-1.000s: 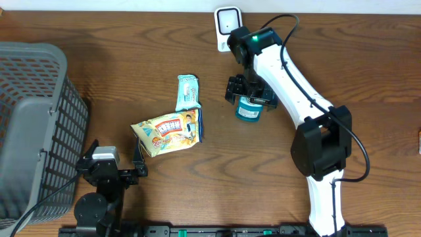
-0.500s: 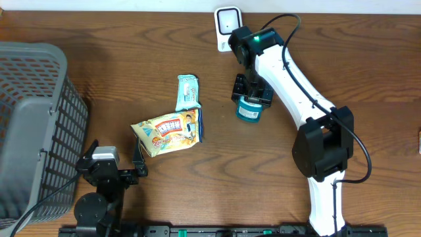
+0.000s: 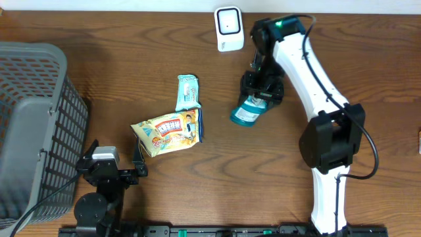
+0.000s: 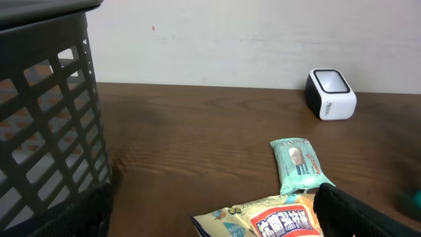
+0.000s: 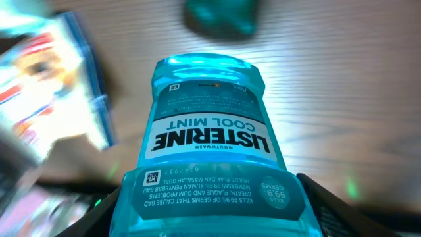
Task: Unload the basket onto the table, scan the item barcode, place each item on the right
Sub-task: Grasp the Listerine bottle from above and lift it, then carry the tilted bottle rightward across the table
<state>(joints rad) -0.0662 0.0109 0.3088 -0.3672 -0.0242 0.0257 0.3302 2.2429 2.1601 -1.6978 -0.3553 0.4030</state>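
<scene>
Slippage as main hazard: smooth teal plastic mouthwash bottle [image 3: 248,113], clamped in right tool [image 3: 262,91], tilted over dark brown wooden desk [image 3: 368,52], near small white barcode scanner [image 3: 229,27] but apart from it. May twist in grip, turning barcode away from scanner window. Left tool [image 3: 138,166] parked wide open, empty. Grey plastic mesh basket [image 3: 39,138] at left; plain pale wall [image 4: 210,39] behind.

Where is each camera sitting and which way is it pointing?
Overhead: above the table, looking straight down; both arms show, right arm holding the mouthwash bottle.
Left wrist: low at the front, facing the back wall past the basket; its jaws edge the bottom.
Right wrist: close on the bottle's label, jaws on either side.
Shared: overhead and left wrist both show the scanner, wipes pack and snack bag.
</scene>
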